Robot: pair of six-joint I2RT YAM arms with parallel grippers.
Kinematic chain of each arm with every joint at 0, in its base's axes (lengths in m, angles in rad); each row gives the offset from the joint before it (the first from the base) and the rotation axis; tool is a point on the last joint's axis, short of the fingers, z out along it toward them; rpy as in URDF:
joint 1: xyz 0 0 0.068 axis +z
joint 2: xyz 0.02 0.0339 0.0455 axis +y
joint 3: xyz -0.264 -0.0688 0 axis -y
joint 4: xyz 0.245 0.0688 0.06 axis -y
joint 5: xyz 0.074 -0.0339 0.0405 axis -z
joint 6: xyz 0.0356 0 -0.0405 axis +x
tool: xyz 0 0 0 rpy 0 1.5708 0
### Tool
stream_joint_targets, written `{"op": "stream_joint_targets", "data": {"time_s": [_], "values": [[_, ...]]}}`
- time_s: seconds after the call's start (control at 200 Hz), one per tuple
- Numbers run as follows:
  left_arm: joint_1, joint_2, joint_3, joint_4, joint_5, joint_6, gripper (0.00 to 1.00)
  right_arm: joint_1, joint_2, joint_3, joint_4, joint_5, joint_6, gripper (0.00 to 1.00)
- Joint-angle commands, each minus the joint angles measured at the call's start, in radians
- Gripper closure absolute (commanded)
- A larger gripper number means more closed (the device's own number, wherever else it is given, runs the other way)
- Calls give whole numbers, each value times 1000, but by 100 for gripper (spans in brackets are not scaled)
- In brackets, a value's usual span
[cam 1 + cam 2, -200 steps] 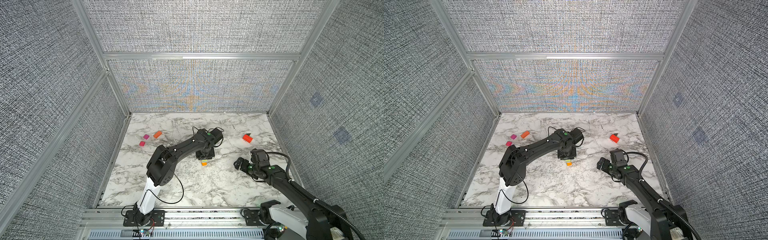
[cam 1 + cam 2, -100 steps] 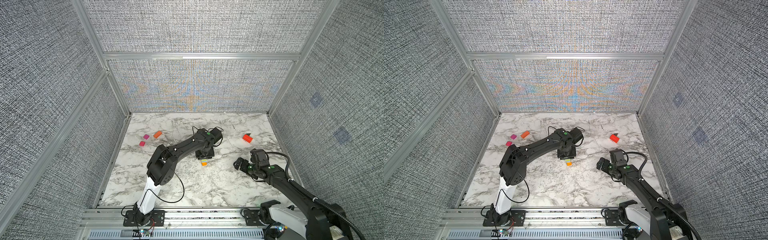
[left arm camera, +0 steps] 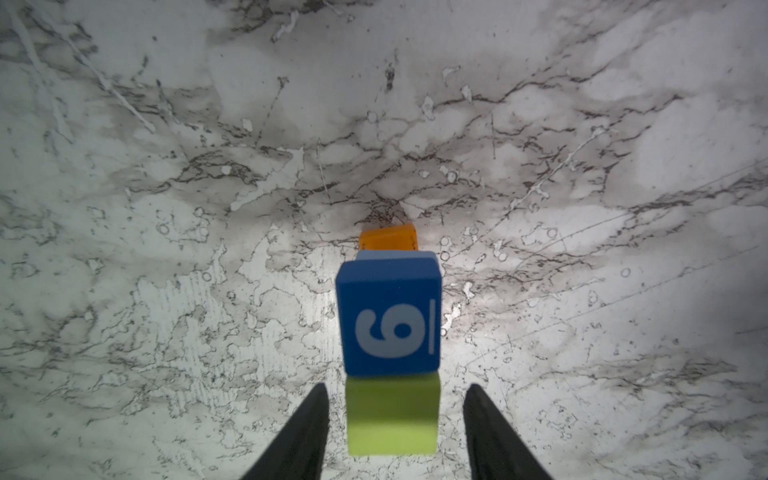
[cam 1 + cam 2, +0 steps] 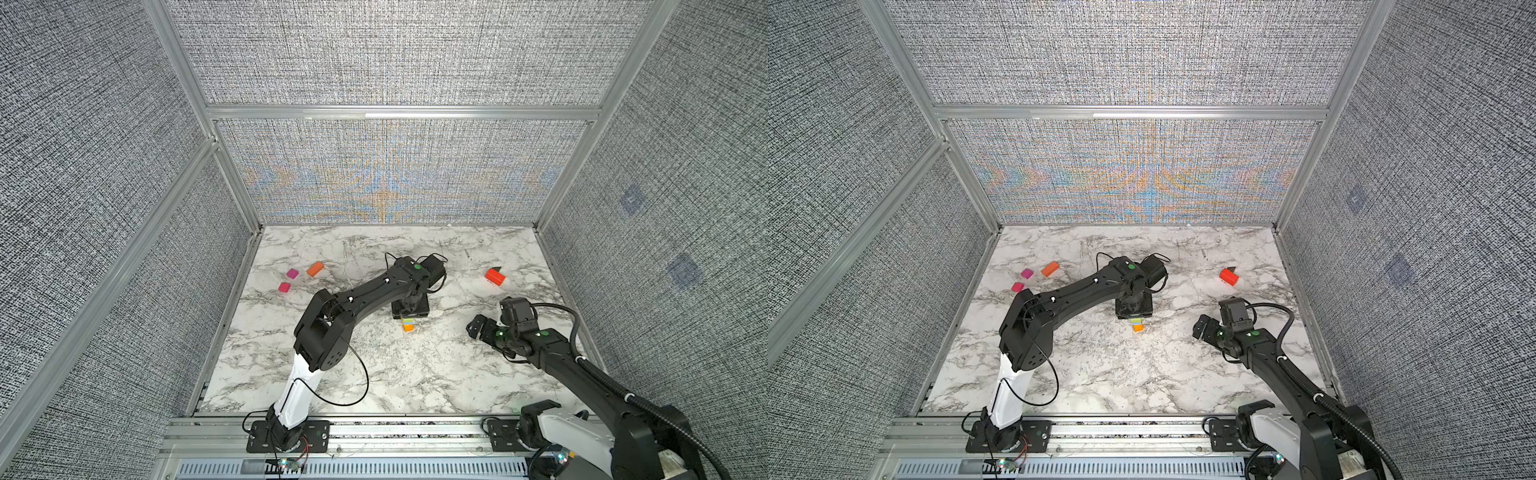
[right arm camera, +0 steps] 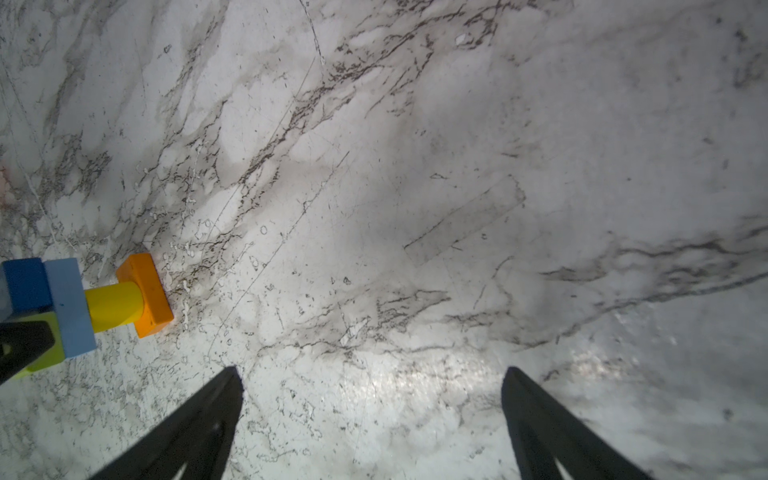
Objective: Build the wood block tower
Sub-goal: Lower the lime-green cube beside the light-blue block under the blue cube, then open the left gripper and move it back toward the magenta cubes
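Note:
The wood block tower stands mid-table, also seen in a top view. In the right wrist view it rises from an orange base through a yellow cylinder to a light blue slab. On the slab, a dark blue block marked 6 sits beside a yellow-green block. My left gripper points down over the tower, open. Its fingers flank the yellow-green block with a gap on each side. My right gripper is open over bare marble, right of the tower.
Two magenta blocks and an orange block lie at the back left. A red-orange slab lies at the back right, with a small dark piece just behind it. Grey fabric walls enclose the marble table.
The left gripper's jaws have spread apart, letting go of the yellow-green block. Neither arm has visibly shifted.

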Motion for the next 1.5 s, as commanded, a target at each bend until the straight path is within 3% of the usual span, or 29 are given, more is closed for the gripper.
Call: {"op": "stream_joint_targets", "data": {"time_s": [0.0,0.16,0.315,0.51,0.735,0.93,1.09,1.24,1.496], "values": [[-5,-44,-12,-29,-46,13,36,0,1,10,1,-8,-13,1],[-6,-181,-107,-28,-98,13,22,0,10,46,-32,-78,-91,1],[32,-311,-175,-65,-122,38,3,2,-15,42,20,-189,-145,1],[188,-447,-250,-72,-101,130,1,2,-42,91,13,-174,-181,1],[436,-494,-255,-27,-101,311,1,6,77,222,-5,-182,-206,1],[666,-407,-191,11,-22,421,6,10,211,328,20,-225,-215,1],[797,-260,-81,12,18,479,12,20,300,391,52,-267,-212,1],[850,-84,55,3,26,544,20,27,368,416,94,-287,-213,1],[930,151,234,-14,10,593,22,28,433,408,124,-296,-227,1]]}}
